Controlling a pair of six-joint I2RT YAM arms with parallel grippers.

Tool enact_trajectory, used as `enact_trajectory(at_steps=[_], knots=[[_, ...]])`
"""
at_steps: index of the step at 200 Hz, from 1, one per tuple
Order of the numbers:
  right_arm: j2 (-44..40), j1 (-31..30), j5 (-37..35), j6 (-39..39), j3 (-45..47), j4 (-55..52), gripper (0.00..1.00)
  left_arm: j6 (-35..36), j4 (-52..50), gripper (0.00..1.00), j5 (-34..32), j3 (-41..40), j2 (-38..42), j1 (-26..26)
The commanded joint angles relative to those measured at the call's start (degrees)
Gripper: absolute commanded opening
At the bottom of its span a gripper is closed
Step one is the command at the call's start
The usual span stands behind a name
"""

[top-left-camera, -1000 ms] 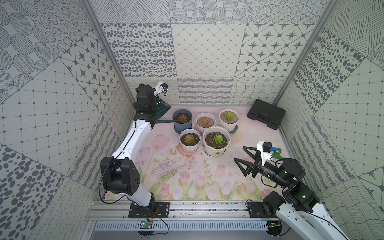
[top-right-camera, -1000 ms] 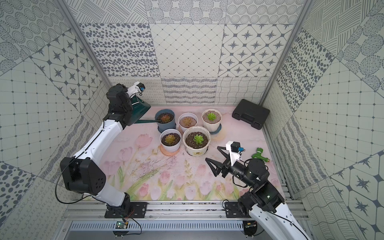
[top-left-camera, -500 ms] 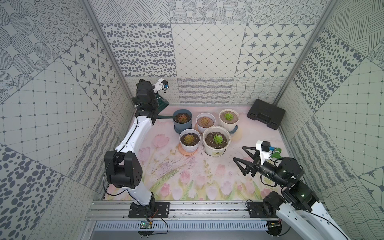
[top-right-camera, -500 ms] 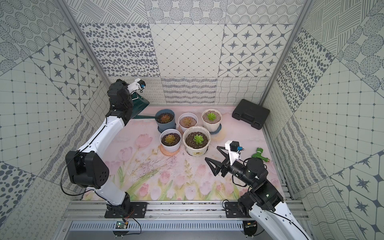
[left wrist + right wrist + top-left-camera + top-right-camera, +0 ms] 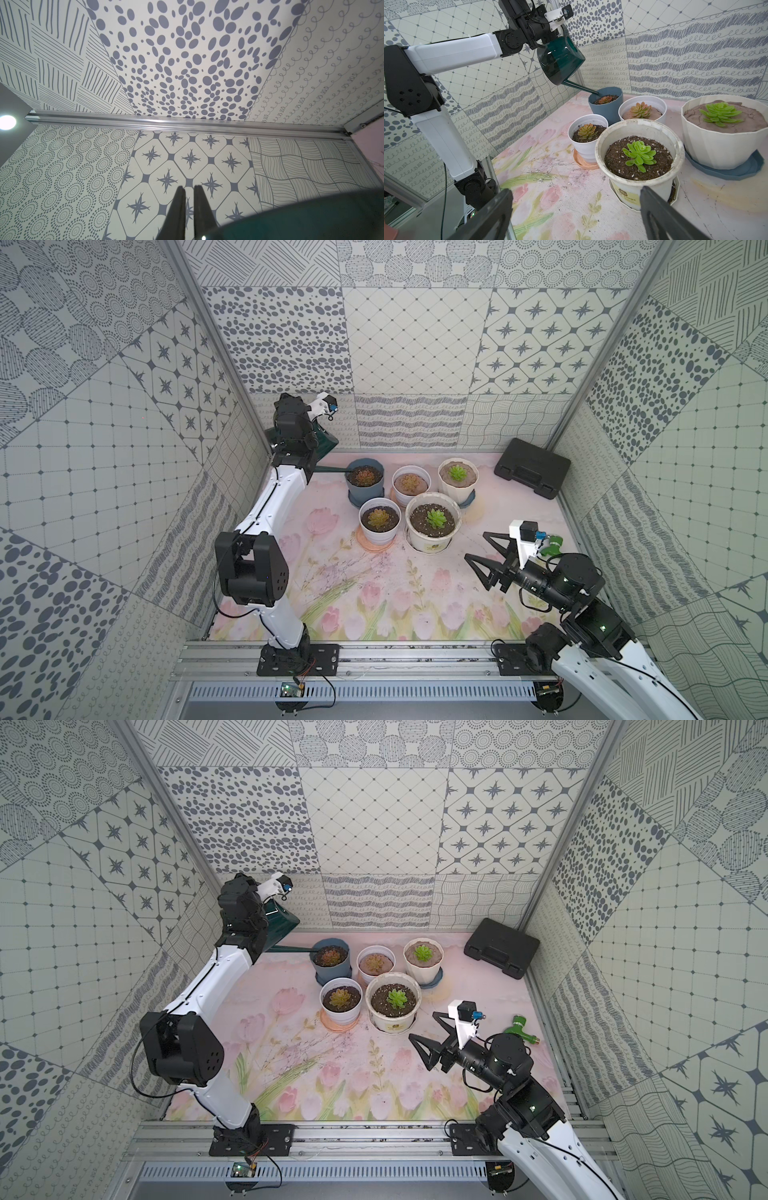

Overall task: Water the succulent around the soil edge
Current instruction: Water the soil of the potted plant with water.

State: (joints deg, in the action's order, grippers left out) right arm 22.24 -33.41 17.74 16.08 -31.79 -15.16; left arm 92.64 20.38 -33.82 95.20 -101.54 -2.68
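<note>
**Spout at the blue pot's soil edge**

The blue pot (image 5: 609, 113) stands far left in a cluster of 5 on the mat (image 5: 332, 572), each holding 1 plant in soil. Its own is a reddish succulent (image 5: 605, 100). The left gripper (image 5: 188, 187), pinched onto the watering can (image 5: 560, 60), holds it tilted left of this pot. The spout (image 5: 579, 87) reaches the soil's left edge. The right gripper (image 5: 477, 545) hangs spread wide at near right, apart from the pots.

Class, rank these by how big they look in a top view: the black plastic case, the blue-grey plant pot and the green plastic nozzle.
Largest to smallest:
1. black plastic case
2. blue-grey plant pot
3. green plastic nozzle, clearly the smallest
</note>
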Motion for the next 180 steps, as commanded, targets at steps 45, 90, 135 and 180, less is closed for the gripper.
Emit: enact_trajectory(at_steps=[45,90,135,180], knots=[[0.03,-0.07,-0.41,-0.30,0.50,2.59,0.97,-0.77,6.30,0.00,-2.83,5.57,-3.65,-3.07],[-0.17,-0.09,-0.47,-0.32,0.50,2.40,0.97,-3.59,4.54,0.00,-4.39,8.55,-6.21,-4.42],[-0.23,-0.02,-0.51,-0.41,0.44,2.43,0.97,-3.33,5.20,0.00,-4.11,9.04,-7.09,-6.32],[-0.42,-0.07,-0.44,-0.32,1.65,2.41,0.97,-4.85,4.13,0.00,-4.56,9.68,-6.76,-7.90]])
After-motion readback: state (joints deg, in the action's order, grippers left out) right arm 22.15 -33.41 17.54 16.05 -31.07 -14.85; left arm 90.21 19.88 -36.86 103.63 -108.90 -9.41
